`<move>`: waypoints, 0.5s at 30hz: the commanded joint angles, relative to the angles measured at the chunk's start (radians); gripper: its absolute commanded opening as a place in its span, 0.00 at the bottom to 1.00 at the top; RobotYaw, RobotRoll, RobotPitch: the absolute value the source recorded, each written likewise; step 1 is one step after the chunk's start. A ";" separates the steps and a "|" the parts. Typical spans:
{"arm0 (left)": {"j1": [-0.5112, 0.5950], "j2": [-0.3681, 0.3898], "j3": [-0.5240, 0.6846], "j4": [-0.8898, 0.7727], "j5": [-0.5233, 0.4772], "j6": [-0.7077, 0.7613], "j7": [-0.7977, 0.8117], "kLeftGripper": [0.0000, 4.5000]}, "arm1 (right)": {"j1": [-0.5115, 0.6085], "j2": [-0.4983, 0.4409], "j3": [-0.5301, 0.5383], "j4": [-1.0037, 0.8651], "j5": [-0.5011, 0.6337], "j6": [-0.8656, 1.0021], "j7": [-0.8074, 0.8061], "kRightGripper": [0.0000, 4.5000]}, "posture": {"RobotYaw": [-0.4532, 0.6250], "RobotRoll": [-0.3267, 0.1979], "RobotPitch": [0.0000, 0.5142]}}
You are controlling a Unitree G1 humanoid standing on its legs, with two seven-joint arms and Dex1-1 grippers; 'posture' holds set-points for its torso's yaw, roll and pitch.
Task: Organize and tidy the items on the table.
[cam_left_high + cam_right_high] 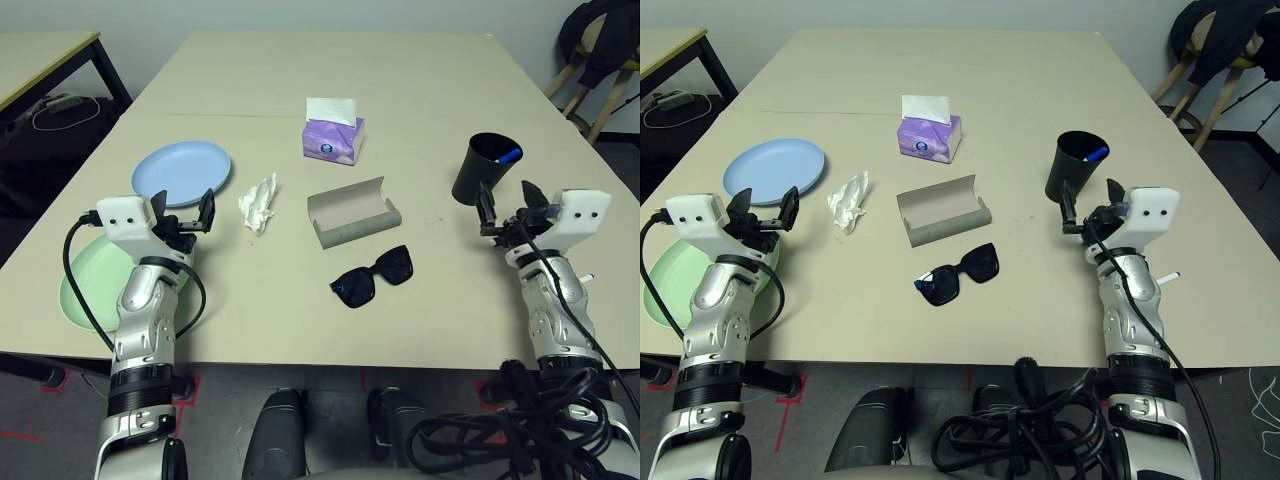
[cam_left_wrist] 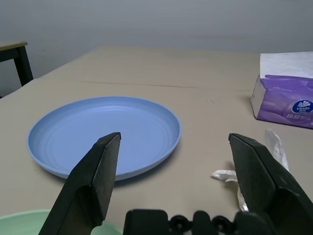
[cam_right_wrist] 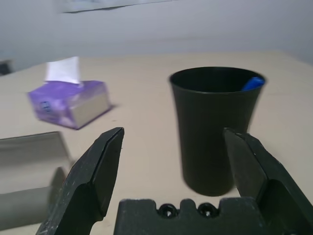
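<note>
- Left gripper [image 1: 192,216]: fingers spread wide, holding nothing, hovering at the near rim of the blue plate [image 1: 182,172], above the green plate [image 1: 88,282].
- Right gripper [image 1: 507,208]: fingers wide apart, empty, just on the near side of the black cup [image 1: 484,168].
- Cup: upright at the right of the table [image 1: 400,80], something blue inside.
- Case [image 1: 352,213]: open, mid-table, left of the cup.
- Sunglasses [image 1: 373,276]: nearer than the case, just beside it.
- Tissue [image 1: 258,203]: between the blue plate and the case.
- Purple tissue box [image 1: 333,138]: beyond the case.
- White pen [image 1: 1168,276]: near edge, nearer than the cup, beside the right forearm.
</note>
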 commanded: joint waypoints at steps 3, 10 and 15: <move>-0.015 0.026 -0.009 -0.005 -0.014 0.023 -0.042 1.00 | -0.009 -0.087 0.052 0.030 0.039 0.012 0.246 0.99 | 0.50 0.62 0.14; -0.013 0.030 -0.007 -0.011 -0.010 0.034 -0.060 1.00 | -0.073 -0.140 0.113 0.098 0.031 -0.042 0.470 0.99 | 0.51 0.62 0.15; 0.008 0.032 -0.013 -0.031 -0.006 0.044 -0.072 1.00 | -0.057 -0.167 0.176 0.051 0.063 -0.047 0.679 0.99 | 0.52 0.62 0.15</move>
